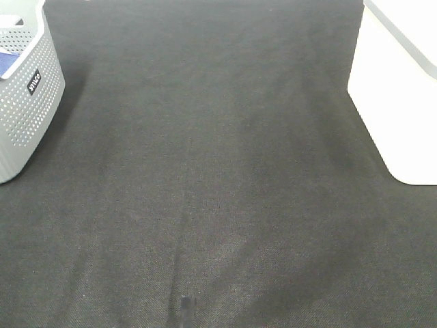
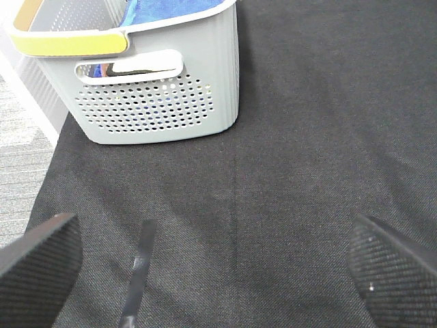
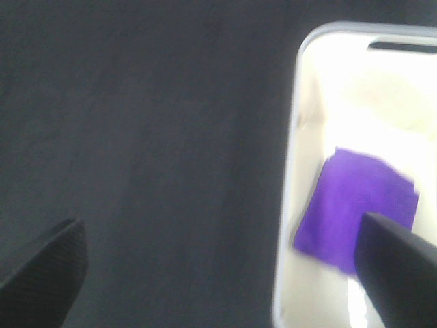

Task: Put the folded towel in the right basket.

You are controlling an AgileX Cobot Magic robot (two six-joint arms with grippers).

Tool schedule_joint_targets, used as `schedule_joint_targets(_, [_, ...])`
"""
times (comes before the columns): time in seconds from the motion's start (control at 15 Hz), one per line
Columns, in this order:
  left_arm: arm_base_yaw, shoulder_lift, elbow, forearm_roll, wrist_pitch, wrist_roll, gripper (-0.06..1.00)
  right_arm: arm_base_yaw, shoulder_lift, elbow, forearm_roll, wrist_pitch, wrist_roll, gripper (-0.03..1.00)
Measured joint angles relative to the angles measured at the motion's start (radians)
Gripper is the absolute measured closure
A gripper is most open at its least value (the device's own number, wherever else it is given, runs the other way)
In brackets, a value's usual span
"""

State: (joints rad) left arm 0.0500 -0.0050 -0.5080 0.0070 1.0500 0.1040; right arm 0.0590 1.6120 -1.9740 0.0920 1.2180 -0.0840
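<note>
My right tool (image 3: 218, 273) hangs open and empty, straddling the right basket's (image 3: 290, 205) rim; the purple folded towel (image 3: 348, 219) lies inside, below it.

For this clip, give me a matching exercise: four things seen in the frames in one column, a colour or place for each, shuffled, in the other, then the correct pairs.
Things:
1. Folded purple towel
2. Grey perforated plastic basket
3. Blue cloth
4. Smooth white basket

Places or states:
A. Stands at the right of the high view
B. Lies inside the white basket
C. Lies in the grey basket
D. Has a yellow rim section

Pairs: 1-B, 2-D, 3-C, 4-A
</note>
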Motion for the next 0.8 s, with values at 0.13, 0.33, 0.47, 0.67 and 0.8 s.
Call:
schedule_joint_targets(0.13, [0.000,0.000,0.000,0.000,0.000,0.000,-0.05,0.007,-0.193,0.210,-0.001,0.000,0.023,-0.01])
schedule_joint_targets(0.33, [0.000,0.000,0.000,0.000,0.000,0.000,-0.05,0.007,-0.501,0.559,-0.048,0.001,0.048,-0.01])
schedule_joint_targets(0.47, [0.000,0.000,0.000,0.000,0.000,0.000,-0.05,0.007,-0.684,0.775,-0.048,-0.017,0.048,-0.01])
schedule_joint_targets(0.67, [0.000,0.000,0.000,0.000,0.000,0.000,-0.05,0.007,-0.934,1.049,-0.048,-0.087,0.042,-0.01])
schedule_joint_targets(0.8, [0.000,0.000,0.000,0.000,0.000,0.000,-0.05,0.007,-1.106,1.190,-0.048,-0.136,0.040,-0.01])
